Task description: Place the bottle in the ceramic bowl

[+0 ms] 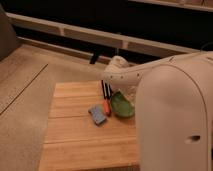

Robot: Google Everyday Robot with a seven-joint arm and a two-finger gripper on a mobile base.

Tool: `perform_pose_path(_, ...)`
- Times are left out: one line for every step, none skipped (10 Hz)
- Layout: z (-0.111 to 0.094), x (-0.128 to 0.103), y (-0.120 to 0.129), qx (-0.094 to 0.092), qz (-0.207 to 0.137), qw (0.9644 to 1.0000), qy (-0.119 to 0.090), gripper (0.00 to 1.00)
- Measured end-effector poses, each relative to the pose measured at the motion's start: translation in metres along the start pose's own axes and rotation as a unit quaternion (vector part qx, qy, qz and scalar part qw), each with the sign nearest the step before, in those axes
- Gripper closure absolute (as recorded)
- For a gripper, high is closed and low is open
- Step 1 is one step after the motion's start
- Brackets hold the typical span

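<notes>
I am not seeing the bottle anywhere; the arm may be hiding it. The ceramic bowl [121, 105] is sitting on the bench [75, 135], near its right side. I am holding the end effector [106, 92] above its back right rim. Next: centre over the bowl before lowering.

Pale speckled floor [30, 75], wooden table [75, 140], dark wall with light rails [90, 36].
</notes>
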Motion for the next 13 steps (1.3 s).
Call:
perform_pose_path(0.0,0.0,0.0,0.0,0.0,1.0,0.0,0.78)
perform_pose_path(0.0001,0.0001,0.0,0.0,0.0,1.0,0.0,0.78)
perform_pose_path(0.0001,0.0001,-0.0001,0.0,0.0,1.0,0.0,0.78)
perform_pose_path(0.0001,0.0001,-0.0001,0.0,0.0,1.0,0.0,0.78)
perform_pose_path(0.0001,0.0001,-0.0001,0.0,0.0,1.0,0.0,0.81)
perform_pose_path(0.0002,0.0001,-0.0003,0.0,0.0,1.0,0.0,0.84)
perform_pose_path(0.0002,0.0002,-0.0003,0.0,0.0,1.0,0.0,0.81)
perform_pose_path(0.0002,0.0002,-0.0003,0.0,0.0,1.0,0.0,0.73)
perform_pose_path(0.0002,0.0002,-0.0003,0.0,0.0,1.0,0.0,0.63)
perform_pose_path(0.0002,0.0002,-0.0003,0.0,0.0,1.0,0.0,0.52)
perform_pose_path(0.0003,0.0002,-0.0003,0.0,0.0,1.0,0.0,0.43)
perform_pose_path(0.0002,0.0002,-0.0003,0.0,0.0,1.0,0.0,0.31)
perform_pose_path(0.0002,0.0002,-0.0003,0.0,0.0,1.0,0.0,0.24)
